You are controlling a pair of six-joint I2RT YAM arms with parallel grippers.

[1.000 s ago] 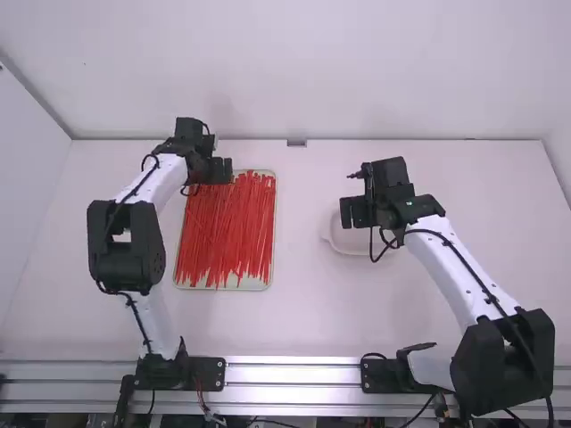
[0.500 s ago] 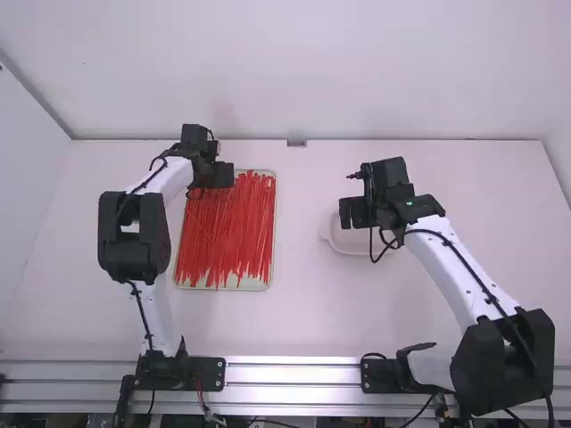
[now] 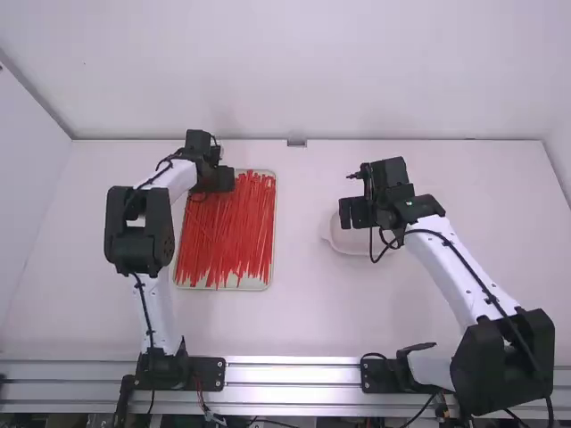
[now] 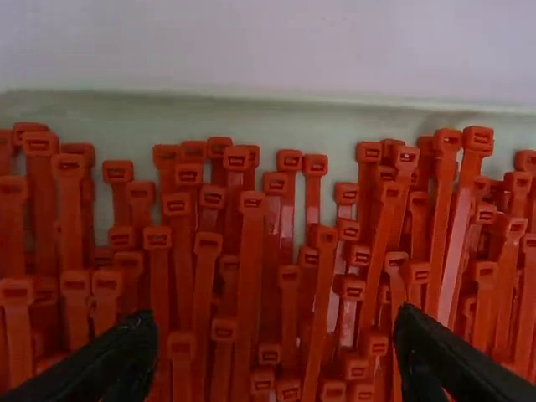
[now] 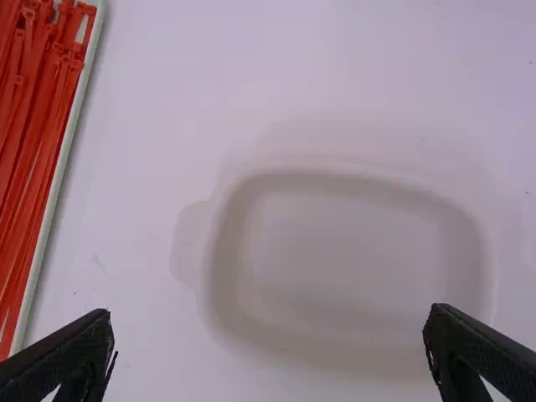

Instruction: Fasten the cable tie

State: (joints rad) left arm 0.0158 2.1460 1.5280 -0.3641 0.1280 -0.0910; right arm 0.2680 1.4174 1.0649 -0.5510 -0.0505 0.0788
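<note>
Many red cable ties (image 3: 228, 234) lie side by side on a pale green tray (image 3: 270, 272) left of the table's middle. My left gripper (image 3: 219, 179) hangs open over the tray's far left corner, just above the ties' square heads (image 4: 251, 201), with nothing between its fingers (image 4: 109, 360). My right gripper (image 3: 364, 212) is open above a shallow white dish (image 5: 343, 260) right of the middle, and holds nothing. The ties' ends (image 5: 33, 126) and the tray's edge (image 5: 63, 167) lie off to one side of the dish.
The white dish (image 3: 350, 236) looks to have nothing in it. White walls bound the table at the back and on the left. Bare tabletop lies in front of the tray and to the far right.
The left arm has folded so its elbow sits nearer the tray, and its gripper has shifted slightly right over the tray's far corner. The right arm has not moved.
</note>
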